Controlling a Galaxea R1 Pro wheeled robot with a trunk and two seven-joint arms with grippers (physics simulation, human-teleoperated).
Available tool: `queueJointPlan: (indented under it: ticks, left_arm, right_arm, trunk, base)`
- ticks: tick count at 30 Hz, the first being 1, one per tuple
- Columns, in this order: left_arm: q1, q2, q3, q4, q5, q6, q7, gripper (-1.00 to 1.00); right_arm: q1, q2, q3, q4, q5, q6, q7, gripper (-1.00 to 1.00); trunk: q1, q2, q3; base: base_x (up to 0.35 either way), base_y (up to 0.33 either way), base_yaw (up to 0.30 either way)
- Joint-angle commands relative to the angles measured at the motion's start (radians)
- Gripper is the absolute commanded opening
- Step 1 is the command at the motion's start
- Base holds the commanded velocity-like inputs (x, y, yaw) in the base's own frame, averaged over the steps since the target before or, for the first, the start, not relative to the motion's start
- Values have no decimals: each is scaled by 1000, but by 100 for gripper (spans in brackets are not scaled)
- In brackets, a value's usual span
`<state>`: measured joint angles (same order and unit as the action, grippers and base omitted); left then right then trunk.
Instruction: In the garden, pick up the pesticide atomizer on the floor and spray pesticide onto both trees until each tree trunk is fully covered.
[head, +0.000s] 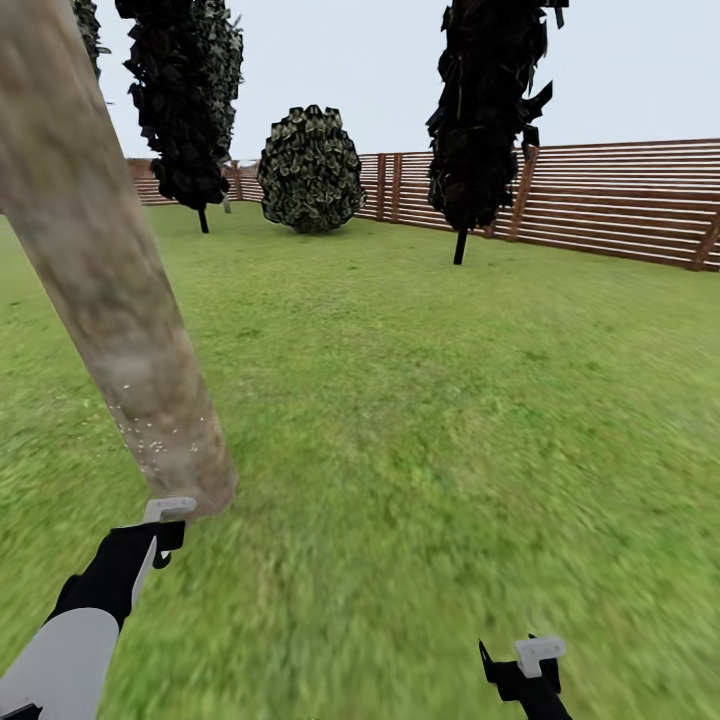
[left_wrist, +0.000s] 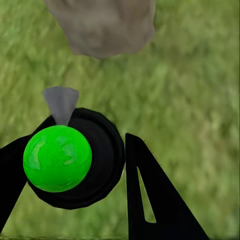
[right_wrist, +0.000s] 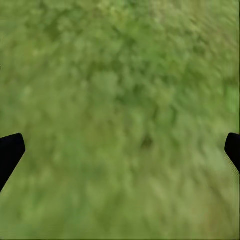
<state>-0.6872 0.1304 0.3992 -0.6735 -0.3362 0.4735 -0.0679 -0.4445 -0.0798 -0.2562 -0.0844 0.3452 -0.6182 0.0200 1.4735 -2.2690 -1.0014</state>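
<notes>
Head view crops the speckled tree trunk (head: 110, 300); left hand (left_wrist: 95, 175) grips the atomizer (left_wrist: 57, 158), right hand (right_wrist: 120, 150) spread open.

Green grass lawn (head: 420, 420) runs back to a brown slat fence (head: 620, 200). A thick mottled trunk (head: 100, 270) rises from it at near left, pale specks (head: 150, 435) dotting its base. Farther back stand two dark narrow trees (head: 485, 110) and a round bush (head: 310, 170).
</notes>
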Motion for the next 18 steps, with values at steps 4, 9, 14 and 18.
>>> queueJointPlan:
  ticks: [4, 9, 14, 18]
  left_arm:
    - [0, 4, 0, 0, -1, 1, -1, -100]
    - [0, 3, -1, 0, -1, 2, -1, -100]
    - [0, 2, 0, 0, -1, 2, -1, -100]
    - [0, 1, 0, 0, -1, 2, -1, -100]
  right_arm:
    - [0, 0, 0, 1, 0, 0, 0, 100]
    - [0, 0, 0, 2, 0, 0, 0, 100]
    - [0, -2, 1, 2, 1, -1, -4, 100]
    - [1, 4, 1, 9, 1, 2, -6, 100]
  trunk:
    - [0, 0, 0]
    - [0, 0, 0]
    - [0, 0, 0]
    - [0, 0, 0]
  base:
    - [1, -276, 278]
    - [0, -276, 276]
    - [0, -276, 63]
    - [70, -275, 4]
